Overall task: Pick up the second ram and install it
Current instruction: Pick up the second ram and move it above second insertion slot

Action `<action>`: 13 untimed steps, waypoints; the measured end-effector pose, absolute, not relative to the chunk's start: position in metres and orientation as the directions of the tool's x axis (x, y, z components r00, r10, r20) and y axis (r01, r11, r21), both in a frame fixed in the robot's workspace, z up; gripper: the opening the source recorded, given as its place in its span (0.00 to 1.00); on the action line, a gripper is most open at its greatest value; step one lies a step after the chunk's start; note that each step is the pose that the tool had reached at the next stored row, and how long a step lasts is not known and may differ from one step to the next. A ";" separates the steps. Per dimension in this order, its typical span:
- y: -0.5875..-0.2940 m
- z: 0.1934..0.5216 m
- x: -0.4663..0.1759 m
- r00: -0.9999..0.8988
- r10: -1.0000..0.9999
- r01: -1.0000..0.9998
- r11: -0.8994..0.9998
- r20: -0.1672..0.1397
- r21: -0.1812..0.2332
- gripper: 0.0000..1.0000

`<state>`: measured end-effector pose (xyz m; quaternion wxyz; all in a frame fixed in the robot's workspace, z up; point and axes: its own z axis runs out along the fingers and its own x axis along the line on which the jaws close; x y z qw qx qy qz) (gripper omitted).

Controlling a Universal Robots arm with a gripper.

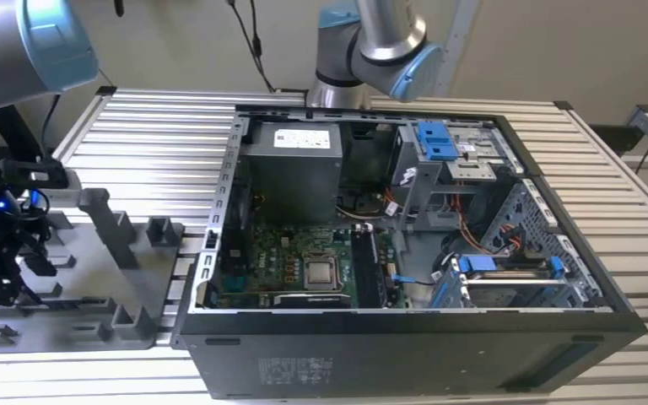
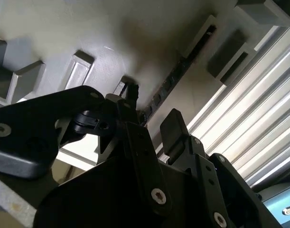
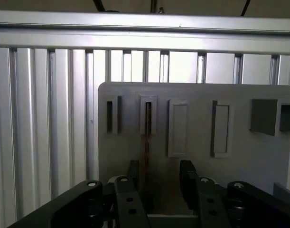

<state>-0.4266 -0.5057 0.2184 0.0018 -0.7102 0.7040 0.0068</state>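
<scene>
Grey tray (image 3: 258, 161): second ram (image 3: 147, 135) between spread claw (image 3: 160, 183)

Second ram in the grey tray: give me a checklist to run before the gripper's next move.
1. Second ram upright in a grey tray slot: ok.
2. Gripper straddling the ram: ok.
3. Ram centred in the gap: not ok, nearer one finger.
4. Jaws open: ok.
5. Computer case open, motherboard exposed: ok.
6. Free memory slot on it: cannot tell.
</scene>
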 end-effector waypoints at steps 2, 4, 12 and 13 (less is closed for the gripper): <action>-0.506 0.217 -0.427 0.010 -1.000 -1.000 -0.010 -0.009 0.007 0.48; -0.507 0.215 -0.427 0.011 -1.000 -1.000 -0.011 -0.006 0.007 0.48; -0.510 0.210 -0.427 0.015 -1.000 -1.000 -0.015 0.020 0.007 0.48; -0.510 0.209 -0.426 0.015 -1.000 -1.000 -0.015 0.022 0.007 0.48</action>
